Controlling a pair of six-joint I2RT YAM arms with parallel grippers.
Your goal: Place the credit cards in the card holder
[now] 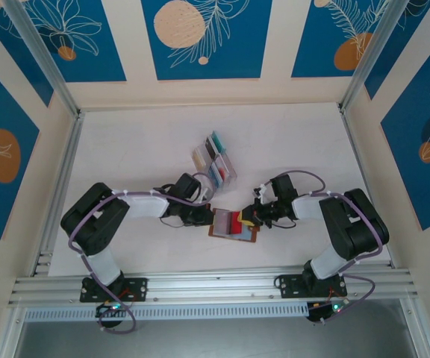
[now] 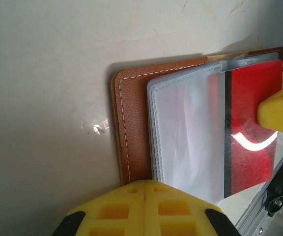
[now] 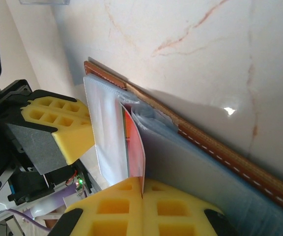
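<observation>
- Red card (image 3: pixel 135 142), black stripe showing, sits slipped partly between the clear pockets (image 2: pixel 185 132) of the open holder (image 2: pixel 131 128).
- The holder lies flat on the pale surface (image 1: pixel 140 149), leather side down, midway between the two arms.
- Right gripper (image 3: pixel 142 191), at the holder's right edge, has its jaws closed tight on the red card's outer edge.
- Left gripper (image 2: pixel 145 189), at the holder's left edge, has its jaws pressed together against the pocket sheets; whether a sheet is pinched between them cannot be told.
- Just behind the holder, a clear rack (image 1: pixel 215 158) keeps more cards (image 1: pixel 216 142) standing in its slots.
</observation>
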